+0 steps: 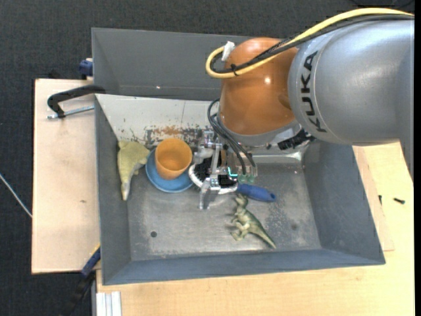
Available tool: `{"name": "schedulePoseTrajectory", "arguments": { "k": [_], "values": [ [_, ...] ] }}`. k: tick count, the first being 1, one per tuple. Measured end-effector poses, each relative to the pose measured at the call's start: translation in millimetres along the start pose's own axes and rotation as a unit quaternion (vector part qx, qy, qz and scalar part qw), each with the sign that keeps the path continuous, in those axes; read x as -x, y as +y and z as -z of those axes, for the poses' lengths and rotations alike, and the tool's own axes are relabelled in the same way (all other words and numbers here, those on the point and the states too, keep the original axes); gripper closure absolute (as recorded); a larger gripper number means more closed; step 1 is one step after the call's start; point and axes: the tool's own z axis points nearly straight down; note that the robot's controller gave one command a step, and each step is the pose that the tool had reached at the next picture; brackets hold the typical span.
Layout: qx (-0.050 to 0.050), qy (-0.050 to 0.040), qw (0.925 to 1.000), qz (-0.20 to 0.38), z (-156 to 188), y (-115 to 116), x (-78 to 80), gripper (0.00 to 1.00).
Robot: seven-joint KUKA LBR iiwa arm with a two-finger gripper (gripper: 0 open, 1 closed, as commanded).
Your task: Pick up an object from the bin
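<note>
My gripper hangs low over the middle of the bin floor, under the orange wrist cover. Just to its left an orange cup stands on a blue dish. A small black-and-white round thing lies between the dish and the gripper. A blue-handled tool sticks out to the gripper's right. A green toy dinosaur lies on the floor just below and to the right of it.
A pale yellow-green soft toy lies along the left wall. The lower left of the floor is bare grey metal. The arm and its cover hang over the bin's upper right part.
</note>
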Motion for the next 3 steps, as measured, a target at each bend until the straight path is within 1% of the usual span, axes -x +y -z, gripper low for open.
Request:
{"name": "schedulePoseTrajectory", "arguments": {
  "k": [1,2,3],
  "values": [
    [0.0,-0.0014,0.9925,-0.122,-93.0,-43.5,42.5,0.0],
    [0.001,-0.0032,0.9925,-0.122,-90.2,-42.6,43.3,1.0],
    [0.002,-0.0095,0.9953,-0.097,32.7,-45.6,22.3,1.0]
  ]
}}
